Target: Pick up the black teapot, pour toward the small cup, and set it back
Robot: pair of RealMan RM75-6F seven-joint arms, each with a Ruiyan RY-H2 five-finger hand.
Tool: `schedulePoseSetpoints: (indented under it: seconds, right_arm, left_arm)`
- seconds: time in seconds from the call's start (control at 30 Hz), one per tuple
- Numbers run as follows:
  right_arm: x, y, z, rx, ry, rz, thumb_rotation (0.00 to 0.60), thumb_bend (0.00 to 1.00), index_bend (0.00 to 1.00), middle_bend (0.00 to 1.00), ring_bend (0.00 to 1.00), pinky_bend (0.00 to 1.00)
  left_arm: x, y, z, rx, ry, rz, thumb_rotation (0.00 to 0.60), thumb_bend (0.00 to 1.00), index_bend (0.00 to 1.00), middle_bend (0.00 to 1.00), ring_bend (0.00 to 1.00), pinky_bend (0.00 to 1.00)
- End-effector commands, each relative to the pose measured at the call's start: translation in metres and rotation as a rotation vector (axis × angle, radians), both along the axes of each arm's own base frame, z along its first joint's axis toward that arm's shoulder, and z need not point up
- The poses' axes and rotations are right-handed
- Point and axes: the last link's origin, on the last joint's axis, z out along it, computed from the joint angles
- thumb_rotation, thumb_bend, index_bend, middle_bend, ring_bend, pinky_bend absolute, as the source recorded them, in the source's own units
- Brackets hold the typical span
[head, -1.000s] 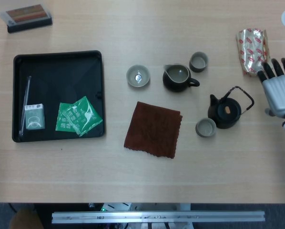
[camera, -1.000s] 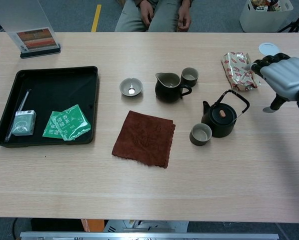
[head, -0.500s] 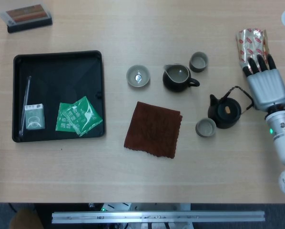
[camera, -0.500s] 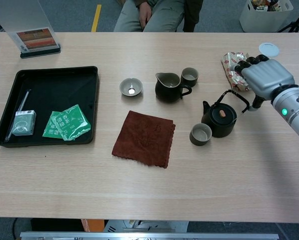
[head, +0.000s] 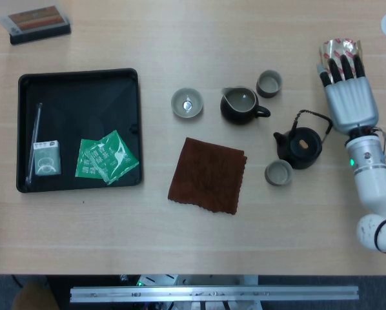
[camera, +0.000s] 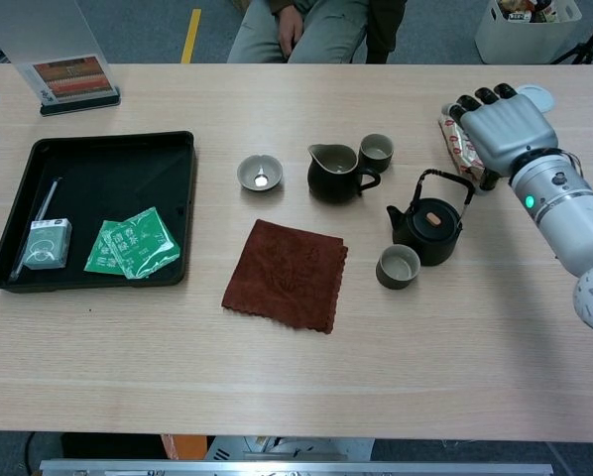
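Note:
The black teapot [head: 299,147] [camera: 430,230] stands on the table, its wire handle arching up and its spout pointing left. A small grey cup [head: 279,172] [camera: 398,266] sits just in front of it on the left, nearly touching. My right hand [head: 349,97] [camera: 500,129] hovers right of the teapot, palm down and fingers stretched away from me over the foil packet. Its thumb is at the right end of the handle; no grip shows. The left hand appears in neither view.
Behind the teapot stand a dark pitcher [head: 239,105] [camera: 334,174], another cup [head: 268,83] [camera: 376,151] and a small bowl [head: 187,103]. A brown cloth [head: 208,174] lies centre. A black tray [head: 77,72] with packets is left. A foil snack packet [head: 338,46] lies under my fingers.
My right hand has swung in from the right edge toward the teapot. The teapot has shifted a little left and away from me, with its handle now more upright.

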Motion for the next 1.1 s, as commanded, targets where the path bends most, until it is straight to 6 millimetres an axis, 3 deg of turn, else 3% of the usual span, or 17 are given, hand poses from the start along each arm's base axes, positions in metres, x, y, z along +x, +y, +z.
schedulePoseSetpoints:
  seconds: [0.03,0.33,0.63,0.87,0.97,1.1]
  right_arm:
    - [0.006,-0.008,-0.002,-0.027,-0.014,0.003,0.600,0.00,0.11,0.10,0.00,0.07]
    - [0.017,-0.020,-0.001,-0.068,-0.060,-0.005,0.600,0.00,0.08,0.10,0.00,0.07]
    - [0.024,-0.009,0.036,0.012,-0.245,-0.088,0.600,0.00,0.09,0.17,0.02,0.07]
    - [0.020,0.001,0.045,0.119,-0.406,-0.231,0.600,0.00,0.24,0.30,0.18,0.07]
    - [0.015,0.001,0.040,0.146,-0.434,-0.272,0.600,0.00,0.31,0.33,0.19,0.07]
    - [0.010,0.000,0.031,0.183,-0.464,-0.310,0.600,0.00,0.33,0.35,0.20,0.07]
  left_arm:
    - [0.000,0.000,0.001,0.003,0.000,0.002,0.600,0.22,0.02,0.00,0.00,0.00]
    - [-0.002,-0.002,0.003,0.011,0.003,0.011,0.600,0.22,0.02,0.00,0.00,0.00]
    - [-0.002,-0.001,0.003,0.006,0.001,0.005,0.600,0.22,0.02,0.00,0.00,0.00]
    - [0.001,0.000,0.000,-0.004,0.000,-0.008,0.600,0.22,0.02,0.00,0.00,0.00]
    - [0.001,0.000,0.000,-0.004,0.002,-0.004,0.600,0.22,0.02,0.00,0.00,0.00]
    - [0.001,-0.002,0.002,0.001,0.003,0.001,0.600,0.22,0.02,0.00,0.00,0.00]
